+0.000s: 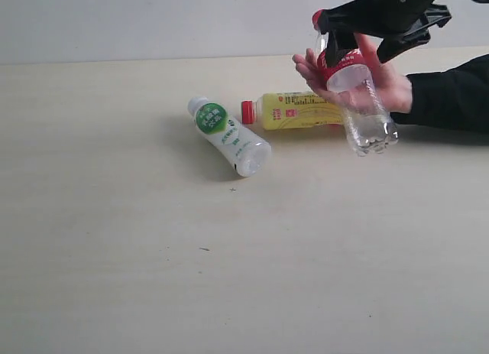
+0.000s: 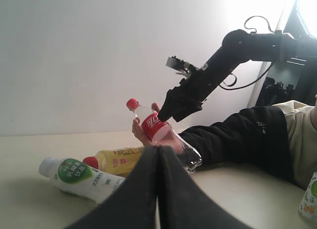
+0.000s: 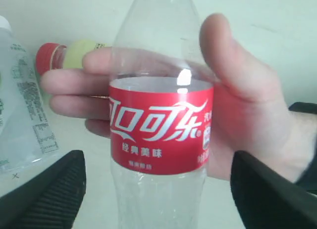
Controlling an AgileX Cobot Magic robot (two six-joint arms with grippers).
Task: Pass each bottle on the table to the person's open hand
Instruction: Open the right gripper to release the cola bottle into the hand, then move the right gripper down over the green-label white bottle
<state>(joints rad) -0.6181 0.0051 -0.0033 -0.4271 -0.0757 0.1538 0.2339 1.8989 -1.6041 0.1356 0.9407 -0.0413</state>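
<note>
Surface: wide pale beige wood-grain surface (image 1: 114,254) with a few dark specks, below both robot hands.
Human arm: black-sleeved forearm (image 1: 451,94) reaching in over the surface to just under the right robot hand.
Right robot arm: black jointed arm (image 2: 223,61) slanting down to the right robot hand.
Right robot hand: black two-finger hand (image 1: 363,34), raised off the surface and spread wide, grasping nothing. Its fingers (image 3: 49,194) flank the clear bottle with a gap on each side.
Left robot hand: dark two-finger hand (image 2: 158,151), fingers pressed flat together and clenched on nothing, well apart from every bottle.
Human hand: bare hand (image 1: 386,82) wrapped round the clear bottle, thumb on one side and fingers on the other, right between the right robot hand's fingers.
Clear bottle: clear plastic bottle with red label and red cap (image 1: 359,102), held off the surface by the human hand. It is tilted, cap end up by the right robot hand.
Yellow bottle: yellow plastic bottle with red cap (image 1: 298,111) lying on its side on the surface, below and just beside the right robot hand, base end behind the human hand.
White-capped bottle: translucent bottle with white cap and green-circle label (image 1: 229,136) on its side near the yellow bottle's cap, farther from the right robot hand.
Edge bottle: pale bottle with a green mark (image 2: 309,199) near the black sleeve, mostly cut off.
</note>
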